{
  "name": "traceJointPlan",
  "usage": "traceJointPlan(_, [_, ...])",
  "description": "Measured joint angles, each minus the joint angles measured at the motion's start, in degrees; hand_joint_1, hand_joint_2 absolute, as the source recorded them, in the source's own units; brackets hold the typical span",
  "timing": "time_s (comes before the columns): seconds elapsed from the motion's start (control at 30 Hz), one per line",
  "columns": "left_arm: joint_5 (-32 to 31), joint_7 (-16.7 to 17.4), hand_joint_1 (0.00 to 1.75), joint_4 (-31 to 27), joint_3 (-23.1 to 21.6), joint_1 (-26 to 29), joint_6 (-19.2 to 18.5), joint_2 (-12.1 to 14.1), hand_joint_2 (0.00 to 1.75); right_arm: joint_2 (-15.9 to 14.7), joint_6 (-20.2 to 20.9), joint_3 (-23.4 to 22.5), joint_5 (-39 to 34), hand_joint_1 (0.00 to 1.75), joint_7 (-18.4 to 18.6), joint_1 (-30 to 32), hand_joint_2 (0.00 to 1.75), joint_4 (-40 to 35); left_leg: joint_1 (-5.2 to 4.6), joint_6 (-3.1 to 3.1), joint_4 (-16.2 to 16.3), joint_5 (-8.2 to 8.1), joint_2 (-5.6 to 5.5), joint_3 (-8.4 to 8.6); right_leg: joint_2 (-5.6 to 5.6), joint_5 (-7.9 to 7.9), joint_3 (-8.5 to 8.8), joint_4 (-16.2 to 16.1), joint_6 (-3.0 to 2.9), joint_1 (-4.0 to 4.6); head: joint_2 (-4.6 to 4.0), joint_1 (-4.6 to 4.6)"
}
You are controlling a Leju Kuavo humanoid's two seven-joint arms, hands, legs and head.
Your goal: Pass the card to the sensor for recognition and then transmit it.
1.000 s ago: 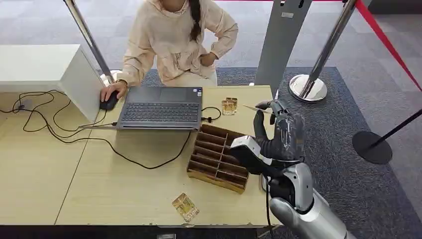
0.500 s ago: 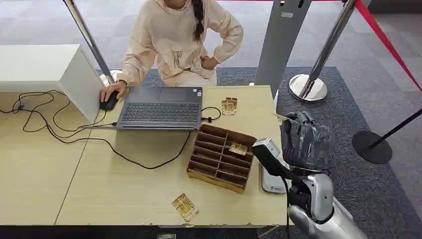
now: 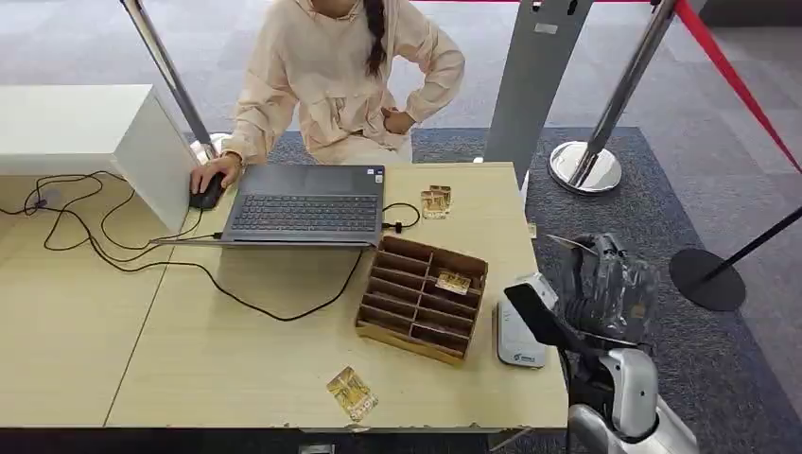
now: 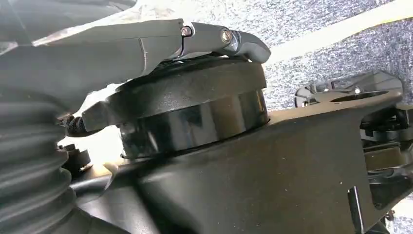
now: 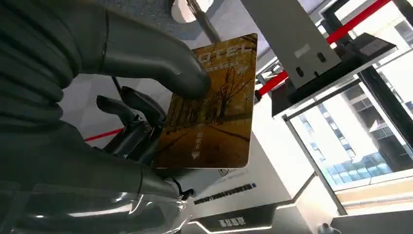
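Risk noted: the hotel key card is held near one edge only, so most of its face stands free of the right hand. A slip or a rotation in the grip is judged likely if the card edge is knocked against the white card reader on the way down. The reader lies at the counter edge, just beside the wooden slotted tray; a nudge could push it off the edge, and a card dropped here would probably land on the carpet, out of reach.

A second risk: the card is carried raised and off to the side of the reader, beyond the counter edge, so recognition is judged to need a turn of the wrist to bring the face flat over the sensor. A misjudged angle might give no read.

Card position relative to fingers: in the right wrist view the thick grey thumb is pressed on the printed face near the top, with the darker fingers behind the card. The card is thus pinched between them.

Left hand: whether its fingers are spread or curled cannot be told from the left wrist view.
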Motion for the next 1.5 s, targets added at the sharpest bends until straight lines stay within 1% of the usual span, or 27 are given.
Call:
traceJointPlan(0.07, [0.1,-0.1,0.00,0.0,0.0,0.0,0.0,0.0,1.75,0.0,0.0,-0.6,-0.9,1.75,-0.5,0.8,1.75,0.1,0.00,0.00,0.0,0.00,0.00,-0.01,0.00,0.00,0.00,0.0,0.00,0.00,0.00,-0.02])
traceJointPlan(0.17, [0.4,-0.4,0.00,0.0,0.0,0.0,0.0,0.0,1.75,0.2,0.0,-1.6,-2.6,1.75,-3.0,2.1,1.75,0.6,0.00,0.00,0.0,0.00,0.00,-0.02,0.00,0.00,0.00,0.0,0.00,0.00,0.00,-0.02])
traceJointPlan(0.23, [0.6,-0.4,0.00,0.0,0.0,0.0,0.0,0.0,1.75,0.8,0.0,-2.4,-3.5,1.75,-4.8,2.9,1.75,1.3,0.00,0.00,0.0,0.00,0.00,-0.02,0.00,0.00,0.00,0.0,0.00,0.00,0.00,-0.02])
traceJointPlan(0.4, [0.8,-0.4,0.00,0.0,0.0,0.0,0.1,0.0,1.75,2.3,0.0,-2.8,-5.0,1.75,-7.9,3.8,1.75,3.7,0.00,0.00,0.0,0.00,0.01,-0.01,0.00,0.00,0.00,0.0,0.00,0.00,0.00,-0.02])
traceJointPlan(0.83, [0.6,-0.5,0.00,0.0,0.0,0.1,0.3,-0.2,1.75,6.0,0.0,-1.4,-7.3,1.75,-8.6,4.3,1.75,11.2,-0.01,0.00,0.0,0.00,0.00,-0.02,0.00,0.00,0.00,0.0,0.00,-0.01,0.00,0.00])
traceJointPlan(1.17, [0.6,-0.5,0.00,0.0,0.0,0.1,0.3,-0.2,1.75,7.3,0.0,0.2,-7.5,1.75,-8.5,3.8,1.75,14.7,-0.01,0.00,0.0,0.00,0.00,-0.03,0.00,0.00,0.00,0.0,0.00,-0.01,0.00,-0.02])
traceJointPlan(1.33, [0.6,-0.5,0.00,0.0,0.0,0.1,0.3,-0.2,1.75,7.7,0.0,1.0,-7.9,1.75,-7.2,3.6,1.75,16.0,-0.01,0.00,0.0,0.00,-0.01,-0.03,0.00,0.00,0.00,0.0,0.00,-0.01,0.00,0.00])
traceJointPlan(1.5, [0.6,-0.5,0.00,0.0,0.0,0.0,0.3,-0.2,1.75,7.7,0.0,1.8,-8.8,1.75,-6.7,3.5,1.75,17.0,-0.01,0.01,0.0,0.00,-0.01,-0.03,0.00,0.00,0.00,0.0,0.00,-0.01,0.00,0.00])
